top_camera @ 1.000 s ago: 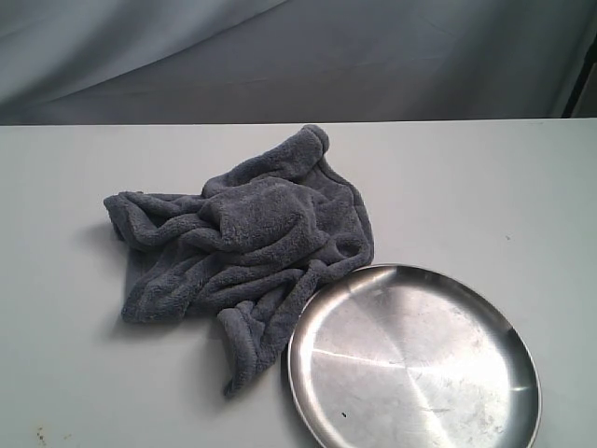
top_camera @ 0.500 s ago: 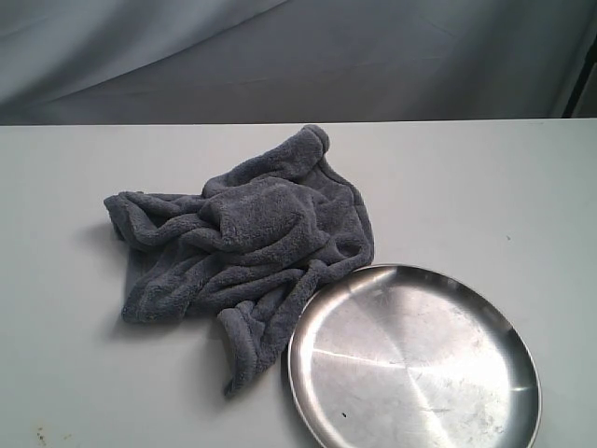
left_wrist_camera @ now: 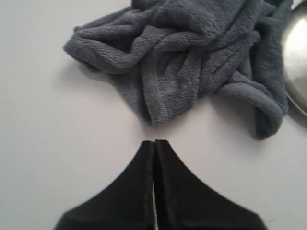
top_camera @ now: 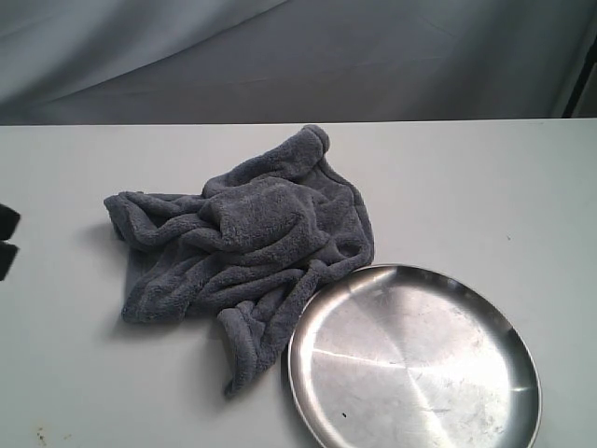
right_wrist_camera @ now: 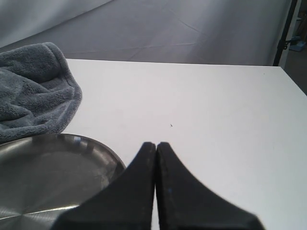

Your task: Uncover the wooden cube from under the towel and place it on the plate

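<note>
The dark blue-grey towel [top_camera: 247,247] lies crumpled on the white table, bulging in its middle; it also shows in the upper part of the left wrist view as the towel [left_wrist_camera: 187,62]. The wooden cube is hidden. The steel plate [top_camera: 415,359] sits at the front right, its rim touching the towel. My left gripper [top_camera: 5,238] just enters the exterior view at the left edge, apart from the towel; its black fingertips [left_wrist_camera: 154,142] are pressed together, empty, a short way from the towel's edge. My right gripper [right_wrist_camera: 156,143] is shut and empty, beside the plate [right_wrist_camera: 43,172].
A grey curtain [top_camera: 298,56] hangs behind the table's far edge. A black stand [right_wrist_camera: 287,33] rises past the table's far right corner. Bare white tabletop [top_camera: 466,187] lies to the right of the towel.
The left gripper's tips have come into the exterior view at the left edge. Towel and plate have not moved.
</note>
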`<state>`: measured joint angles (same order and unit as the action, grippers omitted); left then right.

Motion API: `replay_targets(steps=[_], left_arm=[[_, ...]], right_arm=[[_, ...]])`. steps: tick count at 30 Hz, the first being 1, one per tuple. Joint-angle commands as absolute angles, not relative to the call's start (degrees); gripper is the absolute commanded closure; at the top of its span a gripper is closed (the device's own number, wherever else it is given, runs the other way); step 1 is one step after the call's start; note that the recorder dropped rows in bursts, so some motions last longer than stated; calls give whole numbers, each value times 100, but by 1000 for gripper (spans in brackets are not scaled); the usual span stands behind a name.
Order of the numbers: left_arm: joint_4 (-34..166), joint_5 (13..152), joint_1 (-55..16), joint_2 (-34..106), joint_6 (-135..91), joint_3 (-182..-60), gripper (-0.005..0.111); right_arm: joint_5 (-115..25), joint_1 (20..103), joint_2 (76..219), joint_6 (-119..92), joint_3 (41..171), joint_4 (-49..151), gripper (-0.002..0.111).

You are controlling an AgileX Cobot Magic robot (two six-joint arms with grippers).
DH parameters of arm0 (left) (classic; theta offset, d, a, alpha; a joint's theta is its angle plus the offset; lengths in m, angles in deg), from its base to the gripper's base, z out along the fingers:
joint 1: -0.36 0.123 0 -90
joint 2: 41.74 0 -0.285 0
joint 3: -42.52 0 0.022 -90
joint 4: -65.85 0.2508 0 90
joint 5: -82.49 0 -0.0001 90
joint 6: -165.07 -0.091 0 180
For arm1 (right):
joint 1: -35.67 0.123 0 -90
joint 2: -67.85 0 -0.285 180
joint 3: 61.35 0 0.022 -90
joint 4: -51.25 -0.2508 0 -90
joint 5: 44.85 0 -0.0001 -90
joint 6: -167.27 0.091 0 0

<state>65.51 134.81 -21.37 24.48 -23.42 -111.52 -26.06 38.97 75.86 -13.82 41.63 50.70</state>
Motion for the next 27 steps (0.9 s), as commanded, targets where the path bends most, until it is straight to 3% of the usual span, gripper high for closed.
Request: replay_targets(steps=[1,8,27], left_arm=[[6828,13761,-2815,3320,-1932,-11745,107],[6853,14514,-3450,4815,-1306,-12998,107],[6491,15246,-3774,7634,-824,-16181,105]], right_arm=[[-2663,3911,7564,-1377,4143,5072,108],[-2663,3911,7564,-1377,4143,5072,108],[-2663,3911,7564,-1377,4143,5072,108]])
